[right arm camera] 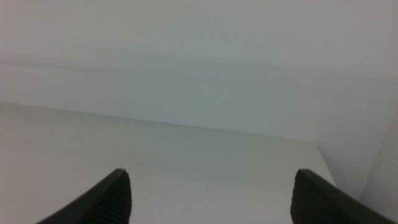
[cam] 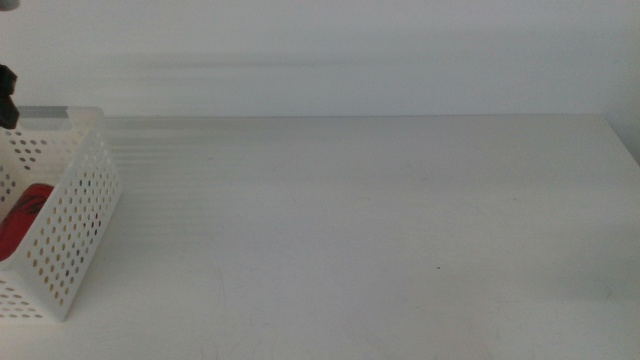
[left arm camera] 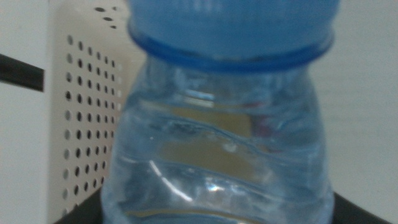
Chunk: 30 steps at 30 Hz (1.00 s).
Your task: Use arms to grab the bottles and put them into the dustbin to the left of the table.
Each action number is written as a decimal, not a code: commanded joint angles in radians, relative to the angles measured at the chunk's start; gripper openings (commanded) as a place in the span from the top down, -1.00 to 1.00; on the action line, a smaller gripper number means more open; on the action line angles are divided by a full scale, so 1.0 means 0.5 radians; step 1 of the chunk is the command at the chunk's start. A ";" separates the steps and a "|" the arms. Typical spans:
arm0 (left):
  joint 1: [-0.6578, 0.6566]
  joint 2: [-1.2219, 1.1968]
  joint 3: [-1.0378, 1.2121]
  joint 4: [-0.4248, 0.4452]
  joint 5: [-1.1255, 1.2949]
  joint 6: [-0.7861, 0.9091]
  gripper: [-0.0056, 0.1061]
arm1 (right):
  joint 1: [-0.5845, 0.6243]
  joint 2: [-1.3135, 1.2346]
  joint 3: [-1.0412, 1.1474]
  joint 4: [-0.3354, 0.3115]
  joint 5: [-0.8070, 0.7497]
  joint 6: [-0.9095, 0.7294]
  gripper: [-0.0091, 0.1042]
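Observation:
The small clear water bottle (left arm camera: 217,143) with its blue cap (left arm camera: 230,28) fills the left wrist view. My left gripper (left arm camera: 217,216) is shut on it; only dark jaw edges show at its base. The white perforated dustbin (left arm camera: 81,112) stands right behind the bottle. In the middle view the dustbin (cam: 70,215) sits at the table's left edge with a red thing (cam: 25,215) inside, likely the soda can. A black part of the left arm (cam: 8,95) shows above it. My right gripper (right arm camera: 211,193) is open and empty over the table. The yellow bottle is out of view.
The white table (cam: 380,230) stretches right from the dustbin, with a plain white wall behind it. The table's far right corner (right arm camera: 314,146) shows in the right wrist view.

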 commanded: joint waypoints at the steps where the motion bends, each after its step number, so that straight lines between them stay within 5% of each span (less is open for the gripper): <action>1: 0.040 -0.007 -0.157 -0.058 -0.067 0.036 0.99 | -0.009 0.022 -0.056 -0.018 -0.165 -0.005 -0.35; 22: 0.062 0.632 -0.244 -0.072 0.042 0.076 0.90 | -0.009 0.022 -0.056 -0.018 -0.165 -0.005 -0.35; 26: 0.062 0.655 -0.244 -0.072 0.063 0.072 0.57 | -0.009 0.022 -0.056 -0.018 -0.165 -0.005 -0.35; 30: 0.062 0.655 -0.244 -0.157 0.071 0.154 -0.16 | -0.009 0.022 -0.056 -0.018 -0.165 -0.005 -0.35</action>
